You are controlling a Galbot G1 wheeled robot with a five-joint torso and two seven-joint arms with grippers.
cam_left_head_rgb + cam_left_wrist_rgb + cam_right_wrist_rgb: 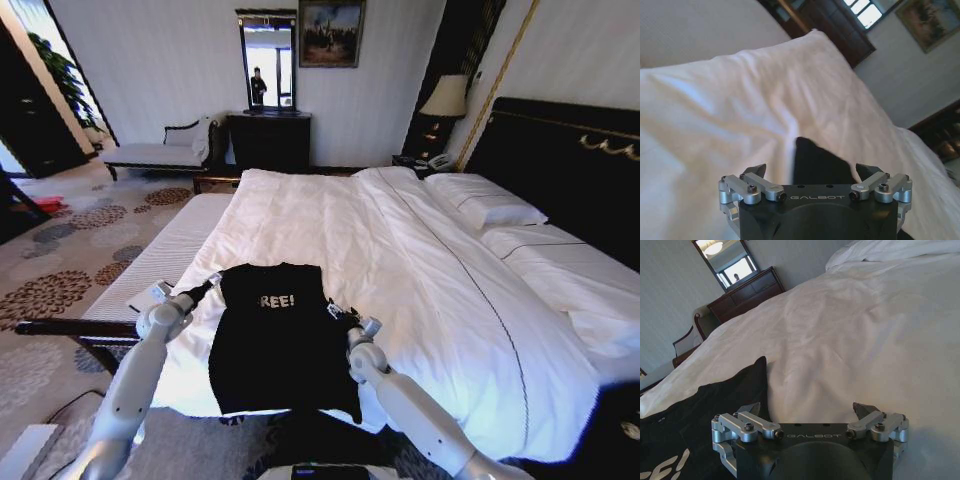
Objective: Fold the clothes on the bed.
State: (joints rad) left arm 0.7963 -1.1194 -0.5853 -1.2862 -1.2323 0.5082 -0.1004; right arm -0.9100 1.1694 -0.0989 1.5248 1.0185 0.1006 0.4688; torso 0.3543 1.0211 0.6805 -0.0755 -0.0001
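Observation:
The clothes, a black T-shirt (270,345) with white lettering, lie flat on the near corner of the bed (400,250), over its white duvet. My left gripper (212,281) hovers at the shirt's far left corner. In the left wrist view it (811,172) is open, with a black point of the shirt (815,162) lying between and just beyond its fingertips. My right gripper (335,310) sits at the shirt's right edge. It (807,410) is open over the white duvet, and the shirt (715,400) lies beside one finger.
A dark headboard (570,160) and pillows (490,205) are at the right. A striped padded bench (170,250) runs along the bed's left side. A dresser with a mirror (270,135), a chaise (160,152) and a lamp (445,100) stand by the far wall. Patterned carpet (60,270) covers the floor at left.

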